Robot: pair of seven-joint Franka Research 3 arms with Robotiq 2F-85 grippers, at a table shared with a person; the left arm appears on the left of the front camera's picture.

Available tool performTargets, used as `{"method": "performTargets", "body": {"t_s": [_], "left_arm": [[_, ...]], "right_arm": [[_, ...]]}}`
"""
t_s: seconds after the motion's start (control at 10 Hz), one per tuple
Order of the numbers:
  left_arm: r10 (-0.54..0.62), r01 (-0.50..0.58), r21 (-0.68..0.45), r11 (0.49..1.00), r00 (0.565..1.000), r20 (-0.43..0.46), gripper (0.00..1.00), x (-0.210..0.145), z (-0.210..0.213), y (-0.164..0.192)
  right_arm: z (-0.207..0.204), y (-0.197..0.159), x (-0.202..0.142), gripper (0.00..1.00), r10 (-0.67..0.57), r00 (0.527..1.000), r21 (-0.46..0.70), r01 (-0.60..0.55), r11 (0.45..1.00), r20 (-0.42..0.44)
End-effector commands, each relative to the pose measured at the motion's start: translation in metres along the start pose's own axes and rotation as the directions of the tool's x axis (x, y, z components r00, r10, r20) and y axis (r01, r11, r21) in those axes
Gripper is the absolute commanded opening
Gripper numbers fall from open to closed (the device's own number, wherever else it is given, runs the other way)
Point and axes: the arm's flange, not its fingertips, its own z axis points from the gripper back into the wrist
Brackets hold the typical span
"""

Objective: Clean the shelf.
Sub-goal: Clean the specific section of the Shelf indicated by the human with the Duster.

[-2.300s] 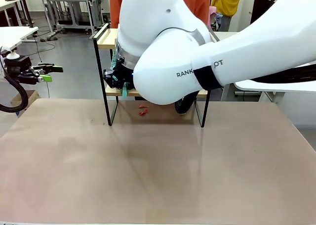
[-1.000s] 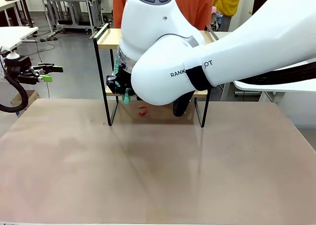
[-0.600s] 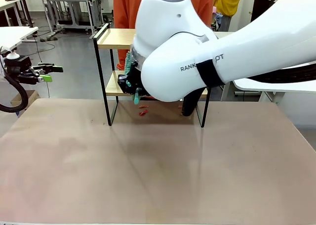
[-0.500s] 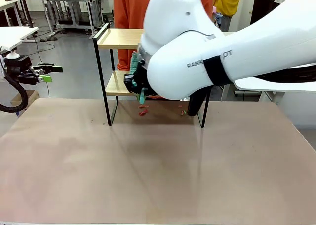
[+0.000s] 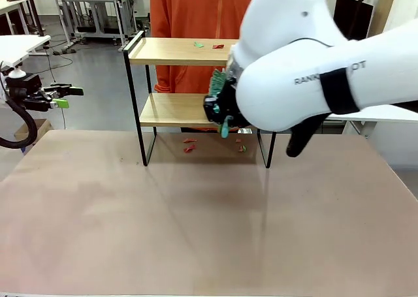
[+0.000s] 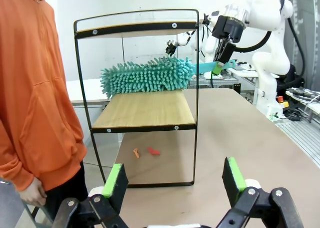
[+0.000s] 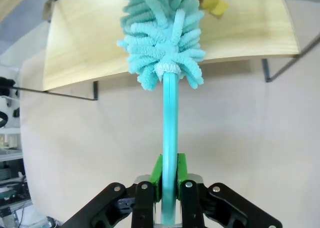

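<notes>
Left tool (image 6: 174, 180) hovers with fingers spread wide, holding nothing; the shelf (image 6: 145, 110) stands ahead of it, well apart. Right tool (image 7: 169, 174) pinches the handle of a turquoise duster (image 7: 161, 42), whose fluffy head reaches ahead of it over the shelf's lower board, just beside red and yellow scraps (image 7: 212, 0).

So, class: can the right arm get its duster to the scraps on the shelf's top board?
Probably yes: the scraps lie on the open top board, and the duster is just one tier below.
</notes>
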Motion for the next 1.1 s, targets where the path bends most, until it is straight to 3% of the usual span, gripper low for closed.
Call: {"method": "performTargets", "body": {"t_s": [0.0,0.3,0.6,0.7,1.0], "left_arm": [[-0.002,0.002,-0.005,1.000,1.000,-0.004,1.00,0.003,-0.001,-0.001],[-0.002,0.002,-0.005,1.000,1.000,-0.004,1.00,0.003,-0.001,-0.001],[-0.002,0.002,-0.005,1.000,1.000,-0.004,1.00,0.003,-0.001,-0.001],[-0.002,0.002,-0.005,1.000,1.000,-0.004,1.00,0.003,-0.001,-0.001],[-0.002,0.002,-0.005,1.000,1.000,-0.004,1.00,0.003,-0.001,-0.001]], "right_arm": [[0.015,-0.034,0.000,0.13,-0.023,1.000,-0.022,0.023,1.000,-0.009],[0.034,-0.074,0.006,0.13,-0.052,0.999,-0.128,0.050,0.991,-0.015],[0.064,-0.078,-0.006,0.13,-0.074,0.994,-0.142,0.085,0.986,0.084],[0.043,-0.079,0.008,0.13,-0.083,0.996,-0.145,0.084,0.986,0.019],[0.043,-0.079,0.008,0.13,-0.083,0.996,-0.145,0.084,0.986,0.019]]}}
